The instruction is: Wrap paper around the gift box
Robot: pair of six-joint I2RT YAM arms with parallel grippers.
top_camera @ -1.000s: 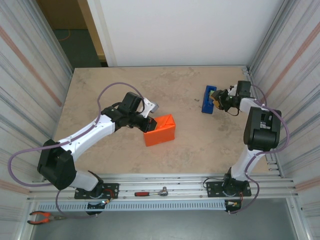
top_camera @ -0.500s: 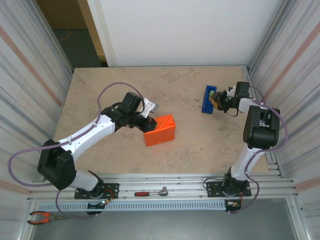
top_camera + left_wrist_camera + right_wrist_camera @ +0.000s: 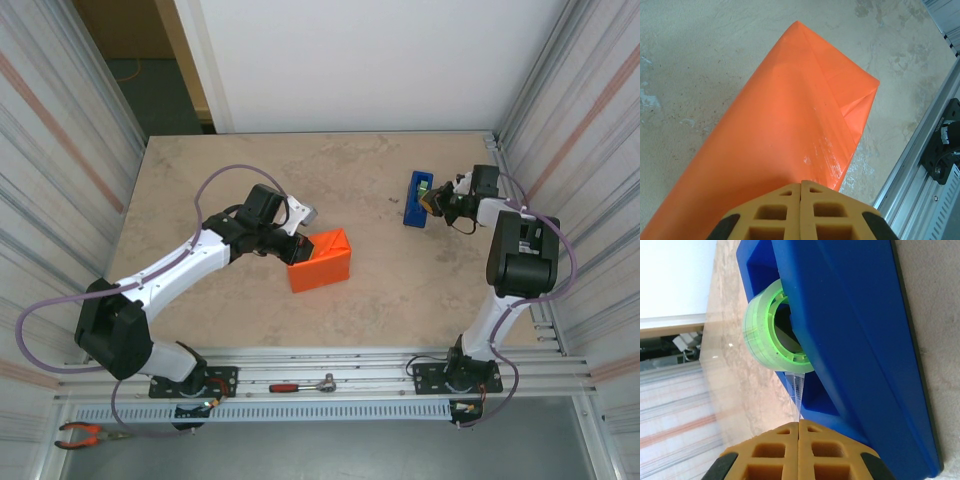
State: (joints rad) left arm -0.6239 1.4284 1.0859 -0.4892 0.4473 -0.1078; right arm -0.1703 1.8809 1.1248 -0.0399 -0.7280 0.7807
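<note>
Pulling the tape strip clamped in our right gripper could drag the blue dispenser along, while our closed left gripper, pressing the paper, might slip.

From where I stand, the beige stone-patterned tabletop carries two things. Near its middle, a little toward the arms, sits the orange paper, folded up into a boxy parcel. The left gripper reaches in from the parcel's left and rests against its upper left edge.

Well apart, toward the far right corner, lies the blue plastic tape dispenser, with the green-cored roll of clear tape seated in it. The right gripper is just to its right. A thin strip of clear tape runs from the roll into the seam between its fingertips.

In front of the table, a red-handled ratchet wrench lies on the aluminium rail between the arm bases. The orange-handled pliers lie at the near left corner.
</note>
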